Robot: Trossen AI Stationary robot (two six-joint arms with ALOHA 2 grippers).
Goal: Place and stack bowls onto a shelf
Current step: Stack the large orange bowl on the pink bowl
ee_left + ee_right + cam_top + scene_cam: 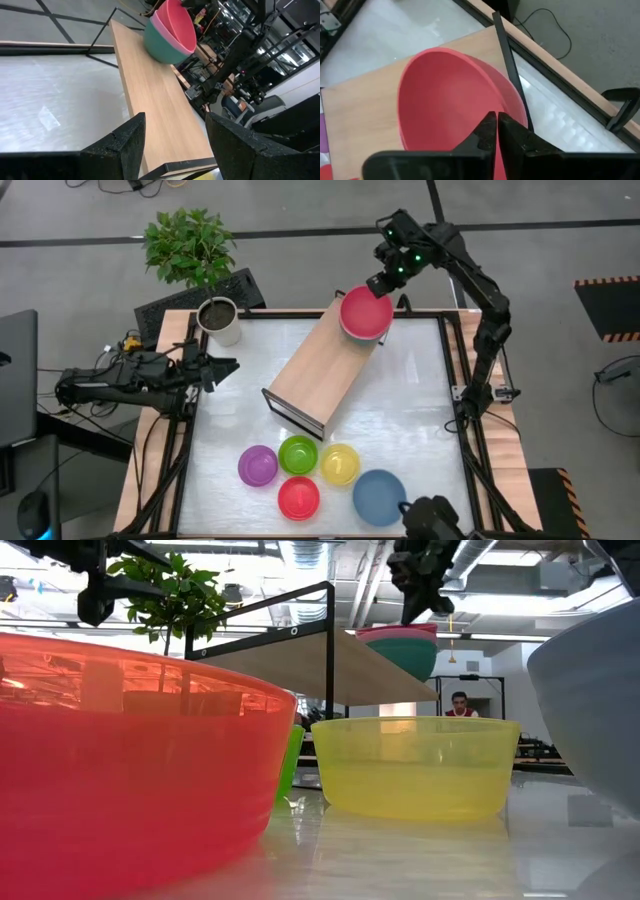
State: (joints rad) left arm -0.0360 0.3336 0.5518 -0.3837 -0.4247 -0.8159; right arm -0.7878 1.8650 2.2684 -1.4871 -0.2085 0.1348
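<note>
A robotics lab or workshop: two dark arms are mounted at a framed table on a grey floor with loose cables. Beyond the table, exposed ceiling ducts, equipment racks and a seated person.

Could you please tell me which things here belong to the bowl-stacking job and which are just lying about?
Job: shelf; stacked bowls; purple, green, yellow, red and blue bowls.
Lying about: white pot; plant.

The red-pink bowl doesn't fully hide the bowls nested beneath it.
</note>
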